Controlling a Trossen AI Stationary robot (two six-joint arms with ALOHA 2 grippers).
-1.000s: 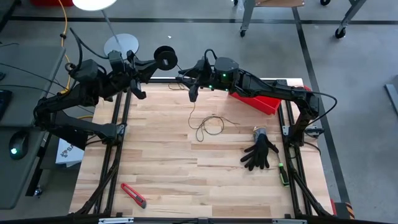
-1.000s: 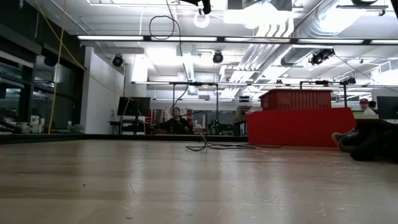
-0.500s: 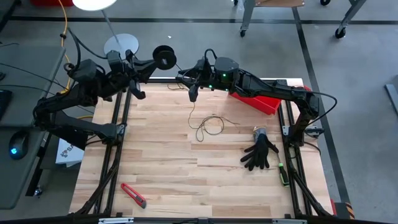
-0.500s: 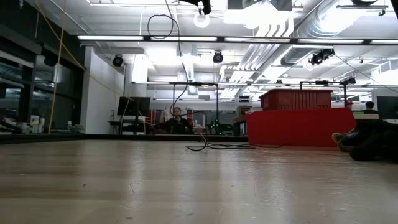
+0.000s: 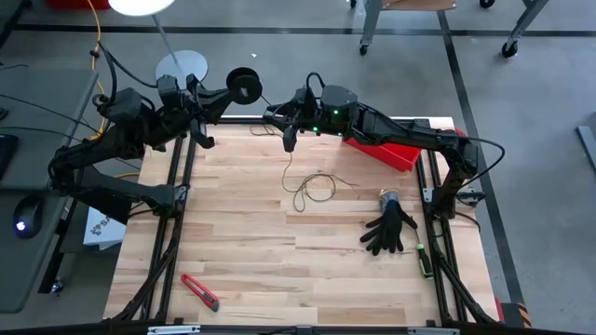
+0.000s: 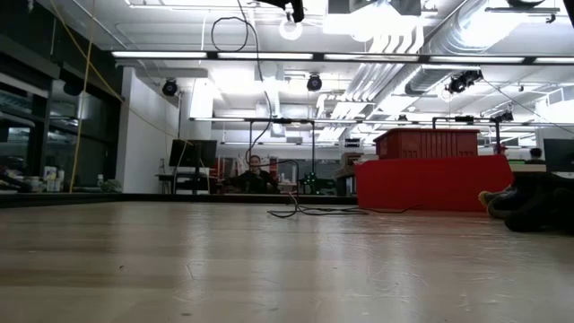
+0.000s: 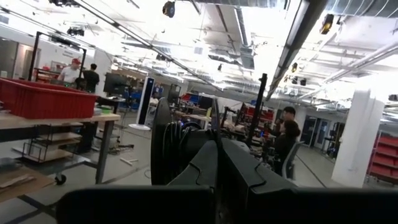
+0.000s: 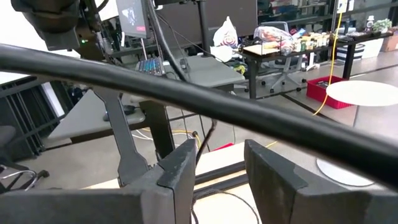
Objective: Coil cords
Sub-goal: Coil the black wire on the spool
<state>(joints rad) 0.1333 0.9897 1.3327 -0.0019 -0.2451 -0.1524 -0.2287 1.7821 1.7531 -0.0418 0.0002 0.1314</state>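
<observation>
Near the table's far edge, up in the air: spool (image 5: 246,85) pinched tight in left gripper (image 5: 226,93), right gripper (image 5: 288,140) part open around thin cord (image 5: 308,189), loose loops mid-table. Turn spool slowly, keep cord snug, feed evenly.

A light wooden tabletop (image 5: 251,251) carries a red bin (image 5: 386,151) at its far right corner, a black glove (image 5: 389,229) near the right edge, and a red utility knife (image 5: 200,292) near the front left corner.
</observation>
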